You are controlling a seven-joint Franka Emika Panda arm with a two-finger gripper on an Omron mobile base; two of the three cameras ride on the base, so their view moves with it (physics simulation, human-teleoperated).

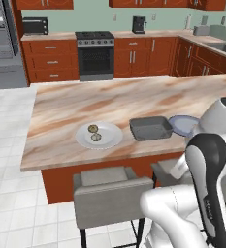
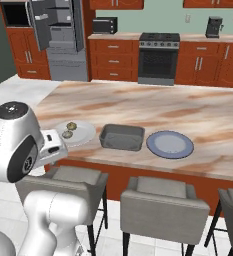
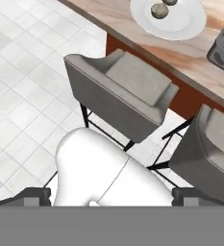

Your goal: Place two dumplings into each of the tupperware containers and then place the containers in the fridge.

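Dumplings [image 1: 93, 132] sit untouched on a white plate [image 1: 109, 140] near the island counter's [image 1: 85, 101] front edge as the robot's gripper [image 3: 108, 194] hangs well short of them, above counter height and above a grey stool [image 3: 125, 91], its two fingertips spread as wide as they go and holding nothing. Seen along the hand, the two tan lumps lie ahead, close together, one just beside the other. A grey tupperware container [image 1: 151, 128] stands empty farther off to the hand's right, with a blue-grey plate [image 1: 183, 125] just past it; only one container can be made out. Across the kitchen, well beyond the counter, the fridge [image 2: 60, 30] stands with its door open.

Trouble could start with the reach itself: the hand must stay clear of the stool back and the counter lip, and a low sweep would likely clip either one. The dumplings look small, rounded and closely paired, so a descent slightly off-centre may nudge one into the other or roll it across the plate. Too firm a squeeze could squash the soft lump; too light, and it may drop during the carry to the container. No part of the packing has begun.
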